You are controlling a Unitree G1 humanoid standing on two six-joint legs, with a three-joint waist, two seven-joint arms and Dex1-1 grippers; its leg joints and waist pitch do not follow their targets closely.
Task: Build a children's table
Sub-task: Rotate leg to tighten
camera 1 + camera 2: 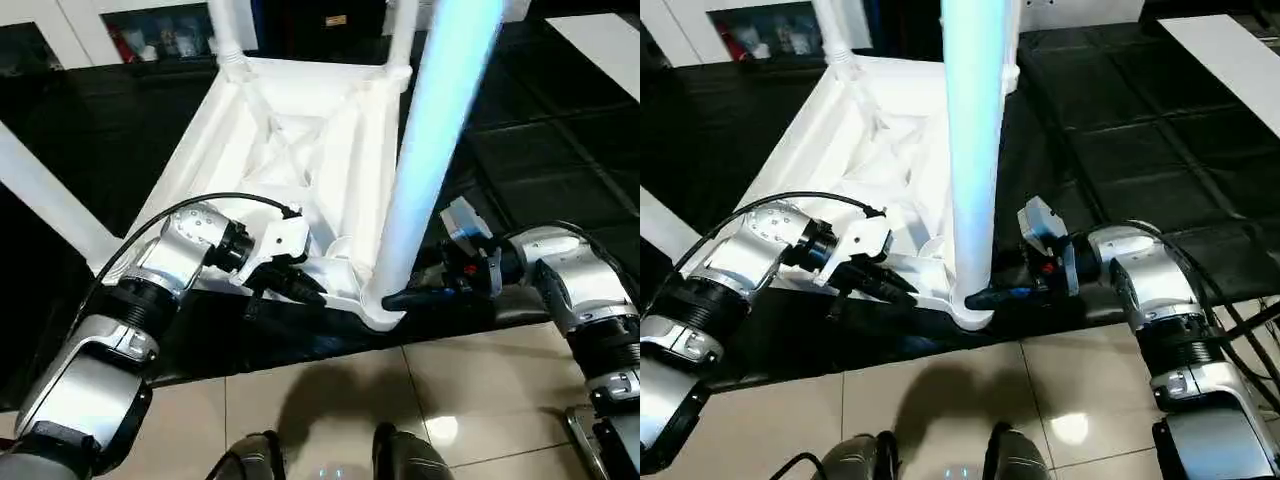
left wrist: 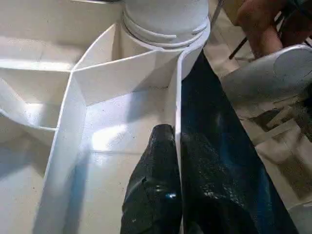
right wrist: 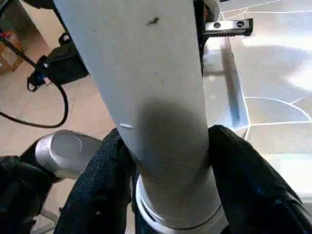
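On the near edge of the black bench (image 1: 560, 150), found the white top (image 1: 300, 140) lying upside down, ribs up. Counted four legs on it: two at the far corners (image 1: 228, 35) (image 1: 400, 30), one sticking out to the left (image 1: 50, 200), and one big near leg (image 1: 430, 150) standing up in the near right socket (image 1: 375, 305).

Saw the left gripper (image 1: 300, 288) shut tight on the top's near rim, one black finger (image 2: 156, 195) inside the thin wall and one outside. Saw the right gripper (image 1: 985, 296) closed round the near leg just above the socket, a finger (image 3: 97, 195) pressed on each side.

Looked like light, hard plastic. Looked smooth and shiny too, so likely slippery on the round leg. Would not bend much, but could slide on the bench when pushed.

Best to hold the leg low, close to the socket, as here, for a straight push down. Best to pin the top by its rim near that same corner, to stop it tipping off the edge. Could not tell if the leg was all the way in.
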